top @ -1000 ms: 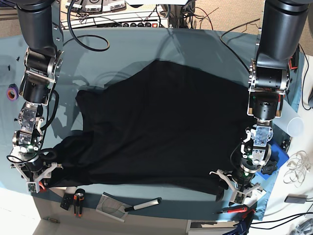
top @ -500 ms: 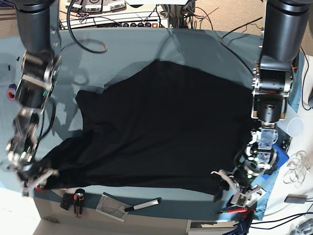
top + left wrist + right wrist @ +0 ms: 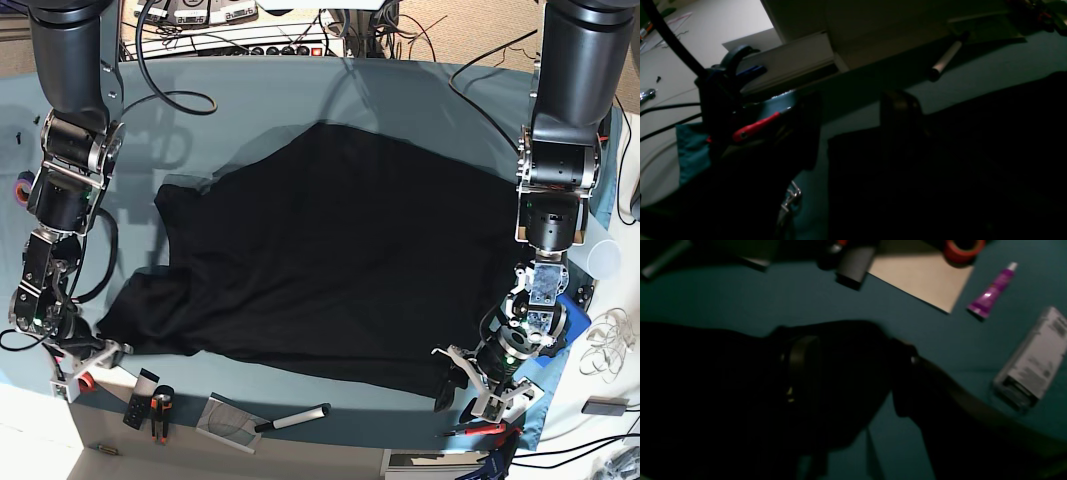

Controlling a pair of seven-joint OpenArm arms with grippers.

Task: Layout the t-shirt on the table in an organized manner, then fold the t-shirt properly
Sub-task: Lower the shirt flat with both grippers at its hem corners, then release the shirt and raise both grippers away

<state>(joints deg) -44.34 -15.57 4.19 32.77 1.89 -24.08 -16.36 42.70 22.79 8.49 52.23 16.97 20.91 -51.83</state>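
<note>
Both arms reach down from the far side of the base view, each with its upper link upright and its wrist bent toward the near edge. The left gripper, at the near right of that view, stands with its jaws partly open, one finger showing dark and upright in its own wrist view. The right gripper hangs low at the near left corner with its jaws parted, its fingers dim and blurred in its wrist view.
</note>
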